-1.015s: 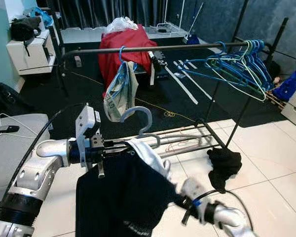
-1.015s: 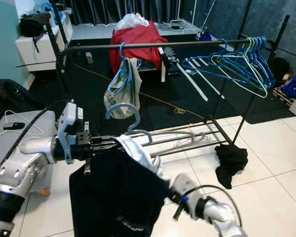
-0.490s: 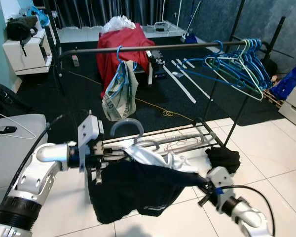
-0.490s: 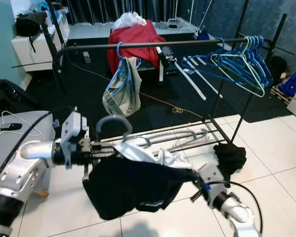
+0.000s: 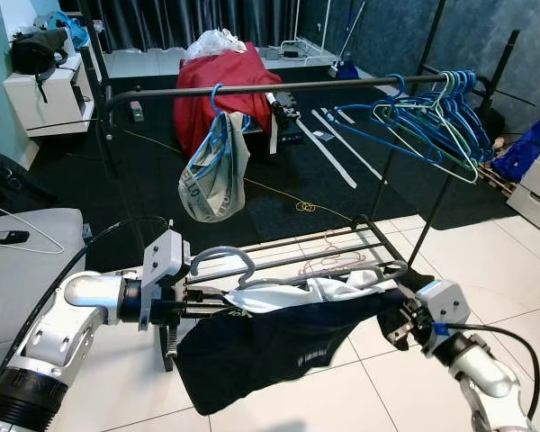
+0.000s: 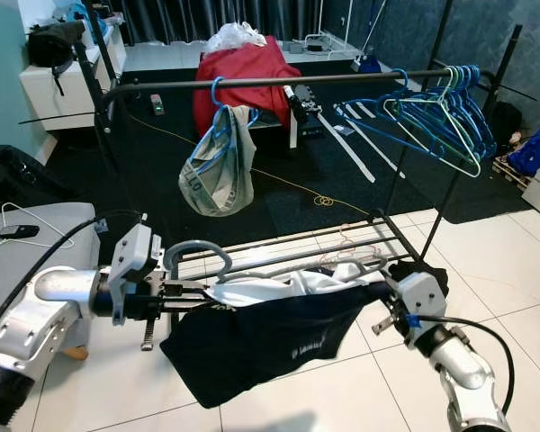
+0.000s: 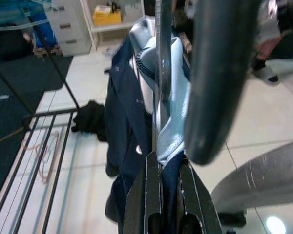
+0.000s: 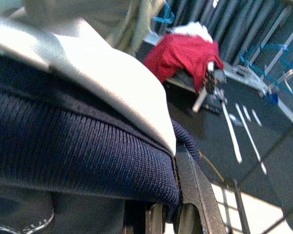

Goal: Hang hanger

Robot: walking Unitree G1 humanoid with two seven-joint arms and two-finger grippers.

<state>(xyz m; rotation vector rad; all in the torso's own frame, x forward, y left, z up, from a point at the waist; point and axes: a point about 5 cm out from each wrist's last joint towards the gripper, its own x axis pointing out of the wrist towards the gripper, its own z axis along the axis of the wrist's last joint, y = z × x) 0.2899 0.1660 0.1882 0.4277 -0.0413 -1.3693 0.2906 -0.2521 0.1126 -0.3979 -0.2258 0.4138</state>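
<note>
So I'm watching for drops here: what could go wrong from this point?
The navy garment is stretched between the left hand and right hand, well below the rail; it might slip off the grey hanger while being lifted. Its hook may also snag the hung bag.

Dark navy garment: matt knit cloth, pale satin-sheen lining. Hanger: smooth grey plastic hook. Rail above: matt black metal. Floor: glossy white tile.
</note>
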